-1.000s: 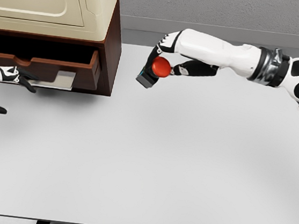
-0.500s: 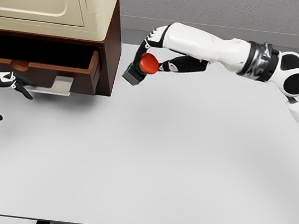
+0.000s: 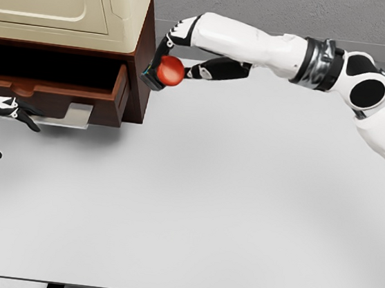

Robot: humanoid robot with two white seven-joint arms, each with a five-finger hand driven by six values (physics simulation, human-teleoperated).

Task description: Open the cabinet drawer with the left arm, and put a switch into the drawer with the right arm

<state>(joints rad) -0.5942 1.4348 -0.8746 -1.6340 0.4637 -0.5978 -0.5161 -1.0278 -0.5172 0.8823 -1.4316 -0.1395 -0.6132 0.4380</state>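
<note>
Dark-brown wooden cabinet drawer (image 3: 66,91) stands pulled out, so I judge the opening step done. My right hand (image 3: 178,59) pinches the red-buttoned switch (image 3: 164,71) beside the cabinet's corner, outside the drawer; placing remains. My left hand (image 3: 0,119) rests spread, empty, below the drawer front.

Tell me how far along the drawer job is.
Done: the drawer is pulled out, left hand by its front. In hand: the right hand grips the switch beside the cabinet. Left: carry it over the drawer and release.
</note>
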